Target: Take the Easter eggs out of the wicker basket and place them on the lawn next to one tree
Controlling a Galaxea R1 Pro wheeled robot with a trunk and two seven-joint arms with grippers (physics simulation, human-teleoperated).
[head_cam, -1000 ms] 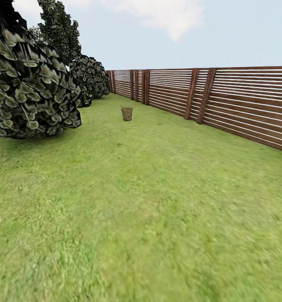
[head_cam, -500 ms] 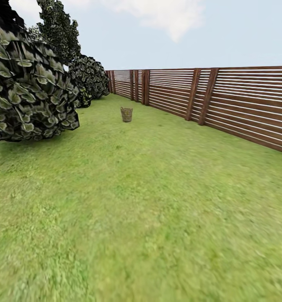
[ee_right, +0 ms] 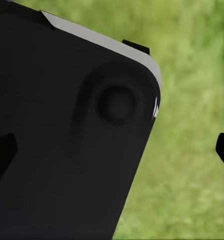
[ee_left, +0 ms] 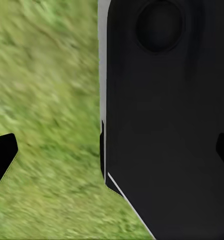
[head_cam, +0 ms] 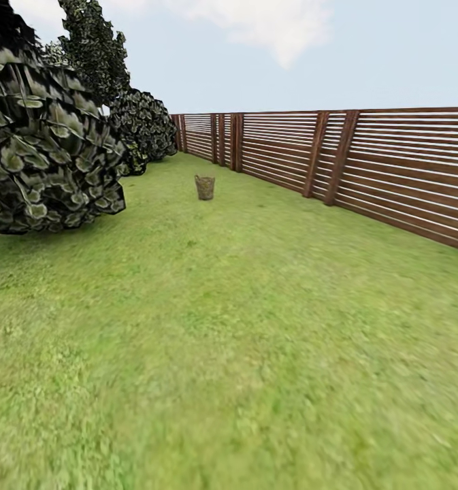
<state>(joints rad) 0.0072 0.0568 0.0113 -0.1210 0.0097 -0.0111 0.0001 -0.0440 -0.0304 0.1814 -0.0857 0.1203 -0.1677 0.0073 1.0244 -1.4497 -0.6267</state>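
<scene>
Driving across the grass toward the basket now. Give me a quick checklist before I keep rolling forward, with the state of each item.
1. Wicker basket in sight, ahead on the lawn in the head view: ok.
2. Basket within arm's reach: not ok, it sits far off, small in the picture.
3. Path to the basket: ok, open grass lies between; the leafy bush stands off to one side and the slatted fence to the other.
4. Eggs in the basket: cannot tell, it is too small to see inside.
5. Left end effector empty and open: ok, its fingertips sit wide apart over grass and a dark robot panel.
6. Right end effector empty and open: ok, same spread, nothing between.
</scene>
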